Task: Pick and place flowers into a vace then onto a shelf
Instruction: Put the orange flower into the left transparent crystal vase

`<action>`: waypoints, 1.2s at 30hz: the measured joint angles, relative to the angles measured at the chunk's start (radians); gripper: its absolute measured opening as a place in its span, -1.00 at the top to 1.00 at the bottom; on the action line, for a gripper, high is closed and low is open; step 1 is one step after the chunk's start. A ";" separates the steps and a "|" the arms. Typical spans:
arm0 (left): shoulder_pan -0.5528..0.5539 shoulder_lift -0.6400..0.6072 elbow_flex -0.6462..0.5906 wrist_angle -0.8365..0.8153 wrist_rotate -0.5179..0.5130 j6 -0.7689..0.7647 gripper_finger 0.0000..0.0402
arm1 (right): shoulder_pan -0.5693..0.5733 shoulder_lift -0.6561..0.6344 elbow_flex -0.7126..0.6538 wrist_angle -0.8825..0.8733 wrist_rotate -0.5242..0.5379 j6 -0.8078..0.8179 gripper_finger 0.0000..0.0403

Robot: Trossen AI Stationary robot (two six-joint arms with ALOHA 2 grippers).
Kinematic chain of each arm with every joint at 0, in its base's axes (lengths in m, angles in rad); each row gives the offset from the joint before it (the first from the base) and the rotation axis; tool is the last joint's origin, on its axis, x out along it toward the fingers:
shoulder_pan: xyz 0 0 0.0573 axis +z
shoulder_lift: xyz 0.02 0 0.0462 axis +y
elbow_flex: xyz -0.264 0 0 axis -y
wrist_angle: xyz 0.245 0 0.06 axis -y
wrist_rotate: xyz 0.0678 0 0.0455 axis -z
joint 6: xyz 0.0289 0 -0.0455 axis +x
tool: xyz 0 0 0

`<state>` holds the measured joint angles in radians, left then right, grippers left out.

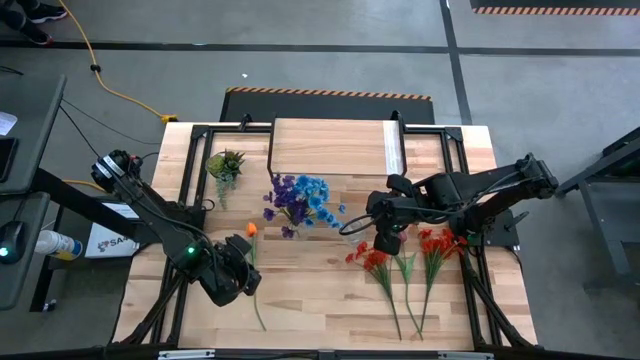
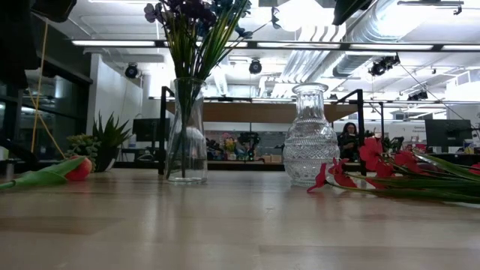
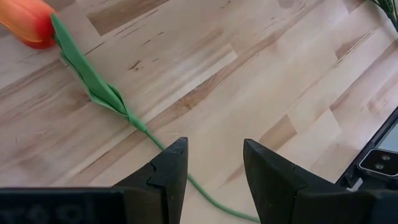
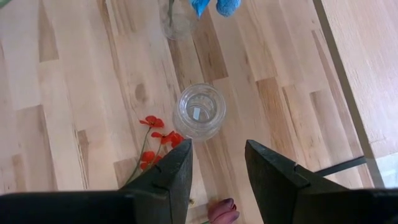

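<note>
High view. My left gripper (image 1: 243, 272) hangs over the table's lower left, just beside the orange tulip with its long green stem (image 1: 254, 275). Bloom lies at about 12 o'clock from the jaws and the stem runs off toward 6, so the long axis runs up and down the picture. The right gripper (image 1: 385, 243) hovers over the table's middle right, above the empty clear cut-glass vase, which this view barely shows. The red flowers on long green stems (image 1: 405, 265) lie flat at its 5 o'clock. A tall clear glass vase with blue and purple blooms (image 1: 298, 200) stands at table centre. The low shelf with a light wood-plank top (image 1: 335, 146) sits at 12 o'clock, bare. A small green spiky plant (image 1: 226, 163) stands at the shelf's 9 o'clock.

Low view. The filled vase (image 2: 185, 131) and the cut-glass vase (image 2: 310, 136) stand upright and apart; red blooms (image 2: 334, 173) lie just beside the latter's foot.

Left wrist view. Fingers (image 3: 169, 175) are spread, nothing between them. The green stem (image 3: 99, 90) crosses diagonally and passes right under one fingertip. I judge a small sideways shift is needed to straddle it; this arm is the nearer.

Right wrist view. Jaws are parted and empty, the cut-glass vase's mouth (image 4: 199, 111) straight ahead of the gap.
</note>
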<state>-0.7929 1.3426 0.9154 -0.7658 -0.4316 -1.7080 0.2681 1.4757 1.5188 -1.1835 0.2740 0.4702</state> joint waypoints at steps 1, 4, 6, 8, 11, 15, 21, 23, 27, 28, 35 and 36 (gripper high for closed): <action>0.000 0.000 0.000 0.000 0.000 0.000 0.06 | 0.000 0.000 0.000 0.000 -0.005 0.000 0.31; 0.000 0.000 0.000 0.000 0.000 -0.001 0.06 | 0.000 0.000 0.000 0.001 -0.022 0.013 0.31; 0.000 0.000 0.000 -0.001 0.000 -0.001 0.06 | 0.000 0.000 0.000 0.002 -0.029 0.028 0.31; 0.000 0.000 0.000 -0.003 0.000 -0.002 0.06 | 0.000 0.000 0.000 0.002 -0.034 0.047 0.31; 0.000 0.000 0.000 -0.003 0.010 -0.002 0.06 | 0.000 0.000 0.000 0.003 -0.035 0.076 0.31; 0.001 0.000 0.000 -0.008 0.076 -0.022 0.06 | 0.000 0.000 0.000 0.003 -0.034 0.114 0.31; 0.001 0.000 0.000 -0.026 0.135 -0.053 0.06 | 0.000 0.000 0.000 0.006 -0.032 0.176 0.31; 0.001 0.000 0.000 -0.023 0.135 -0.056 0.06 | 0.000 0.000 0.000 0.008 -0.032 0.196 0.31; 0.001 0.000 0.000 -0.019 0.134 -0.110 0.06 | 0.000 0.000 0.000 0.008 -0.041 0.206 0.31; 0.001 0.000 0.000 -0.019 0.132 -0.134 0.06 | 0.000 0.000 0.000 0.008 -0.041 0.206 0.31; 0.001 0.000 0.000 -0.013 0.126 -0.309 0.06 | 0.000 0.000 0.000 0.008 -0.041 0.196 0.31; 0.002 0.001 0.000 -0.011 0.126 -0.341 0.06 | 0.000 0.000 0.000 0.007 -0.042 0.184 0.31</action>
<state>-0.7914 1.3438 0.9150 -0.7772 -0.3061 -2.0489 0.2682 1.4757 1.5188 -1.1763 0.2324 0.6546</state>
